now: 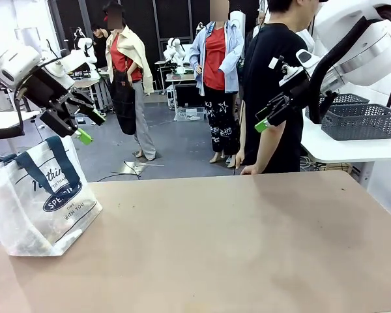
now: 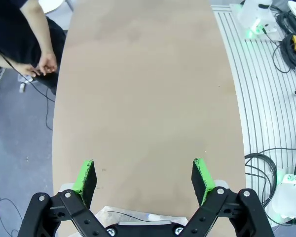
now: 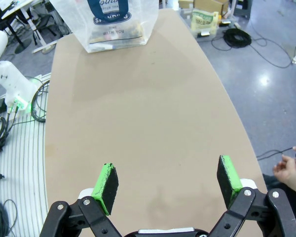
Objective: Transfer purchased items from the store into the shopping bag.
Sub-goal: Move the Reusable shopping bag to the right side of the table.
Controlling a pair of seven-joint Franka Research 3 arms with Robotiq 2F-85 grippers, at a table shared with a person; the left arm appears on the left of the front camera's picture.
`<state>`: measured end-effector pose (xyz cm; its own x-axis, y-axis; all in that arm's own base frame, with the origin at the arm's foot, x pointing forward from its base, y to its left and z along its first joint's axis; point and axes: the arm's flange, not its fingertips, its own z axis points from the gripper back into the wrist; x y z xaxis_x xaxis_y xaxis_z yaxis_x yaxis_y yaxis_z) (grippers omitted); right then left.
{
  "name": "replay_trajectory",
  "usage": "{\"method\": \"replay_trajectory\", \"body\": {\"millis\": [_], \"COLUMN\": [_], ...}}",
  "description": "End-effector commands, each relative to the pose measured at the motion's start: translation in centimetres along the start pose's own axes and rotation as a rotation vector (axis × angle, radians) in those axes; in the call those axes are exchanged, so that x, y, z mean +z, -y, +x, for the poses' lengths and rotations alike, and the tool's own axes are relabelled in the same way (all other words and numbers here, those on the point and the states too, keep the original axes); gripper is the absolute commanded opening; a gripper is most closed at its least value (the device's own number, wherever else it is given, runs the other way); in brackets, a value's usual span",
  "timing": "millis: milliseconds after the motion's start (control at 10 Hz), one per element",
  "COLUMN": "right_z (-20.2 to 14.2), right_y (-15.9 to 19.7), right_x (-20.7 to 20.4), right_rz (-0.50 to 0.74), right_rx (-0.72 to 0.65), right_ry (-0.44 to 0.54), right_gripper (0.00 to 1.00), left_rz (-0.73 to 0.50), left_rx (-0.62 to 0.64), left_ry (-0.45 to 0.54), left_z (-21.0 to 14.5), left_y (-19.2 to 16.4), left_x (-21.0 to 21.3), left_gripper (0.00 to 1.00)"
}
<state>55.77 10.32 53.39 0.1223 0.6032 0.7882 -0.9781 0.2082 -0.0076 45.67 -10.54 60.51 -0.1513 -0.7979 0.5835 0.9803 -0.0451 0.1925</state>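
This is a robot lab set up like a pretend shop. A big brown bench (image 1: 234, 241) stands on a grey floor (image 1: 176, 147). Black cables (image 2: 286, 29) lie on the floor beside it. A grey basket (image 1: 358, 120) sits on a white side table (image 1: 352, 149). A box of packets (image 3: 203, 22) waits near the bench. People stand around.

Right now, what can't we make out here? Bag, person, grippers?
- shopping bag contents: front view, hazy through translucent plastic; right wrist view, its top is cut by the picture edge.
- person's hand: left wrist view, whether it holds something is too small to tell.
- left gripper and right gripper: both open, empty.
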Motion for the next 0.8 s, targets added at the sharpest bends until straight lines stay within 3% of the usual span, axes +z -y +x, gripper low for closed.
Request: {"method": "replay_trajectory", "body": {"millis": [0, 700], "right_z": [-0.12, -0.12], "right_y": [-0.07, -0.07], "right_x": [-0.08, -0.08], "right_rz": [0.005, 0.005], "right_rx": [-0.003, -0.003], "right_ry": [-0.001, -0.001], "right_gripper": [1.00, 1.00], "left_rz": [0.010, 0.010], "left_rx": [0.004, 0.004], "left_ry": [0.021, 0.021], "left_z": [-0.05, -0.05], "left_y": [0.20, 0.20], "left_x": [-0.06, -0.06], "left_gripper": [1.00, 1.00]}}
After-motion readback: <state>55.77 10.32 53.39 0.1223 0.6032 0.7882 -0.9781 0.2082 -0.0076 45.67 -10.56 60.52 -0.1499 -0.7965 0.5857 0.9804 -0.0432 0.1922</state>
